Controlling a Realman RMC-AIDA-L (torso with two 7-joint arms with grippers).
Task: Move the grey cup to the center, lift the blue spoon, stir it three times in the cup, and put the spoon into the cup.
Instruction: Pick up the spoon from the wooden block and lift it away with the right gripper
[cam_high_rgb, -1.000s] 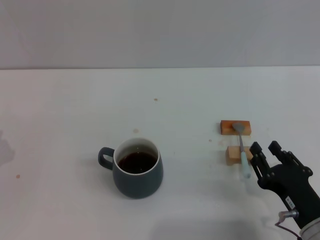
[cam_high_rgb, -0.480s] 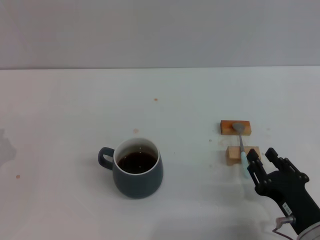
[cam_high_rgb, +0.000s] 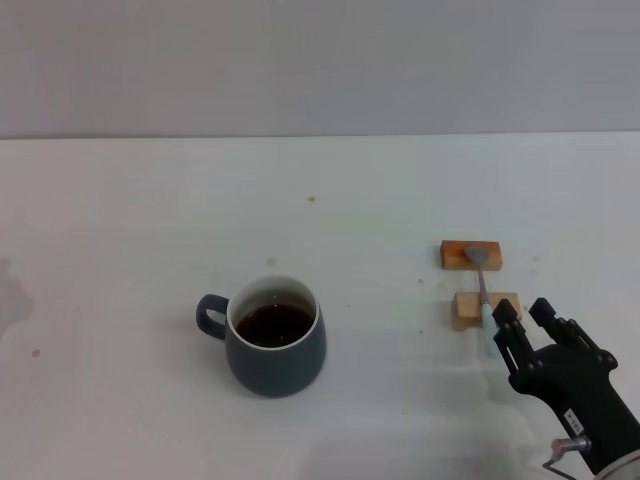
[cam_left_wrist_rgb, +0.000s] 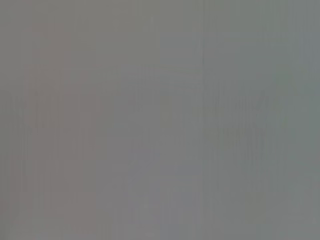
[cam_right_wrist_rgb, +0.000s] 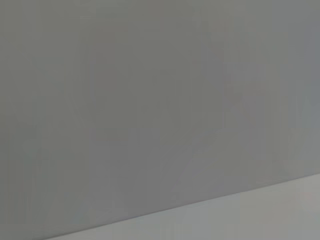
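Grey cup (cam_high_rgb: 276, 336) sits on the white tabletop (cam_high_rgb: 150, 220), low and a little left of middle in my head view. Upright, dark brown liquid inside, white inner wall showing, loop handle pointing to 9 o'clock.

Blue spoon (cam_high_rgb: 482, 290) is well apart from the cup, out at its 3 o'clock. It lies across two small wooden blocks: round metal bowl on the far block (cam_high_rgb: 470, 254), grey neck running toward me, pale blue handle crossing the near block (cam_high_rgb: 470, 310) and sticking out past it toward 6 o'clock.

Right gripper (cam_high_rgb: 522, 315) comes in from the lower right corner of the head view, black fingers pointing up toward 11 o'clock. I read the two fingers as spread apart, nothing between them. The left fingertip (cam_high_rgb: 506, 313) is right beside the upper part of the spoon handle and leaves its tail end in view; I cannot tell whether it touches. The other finger stands off to the spoon's 3 o'clock side. Spoon therefore lies at the gripper's 11 o'clock, its handle reaching back alongside the left finger; the cup is far off at its 9 o'clock.

Left gripper does not show in any view. Both wrist views give me only flat grey, the right one with a paler band along one edge.

A few small brown specks mark the tabletop beyond the cup.
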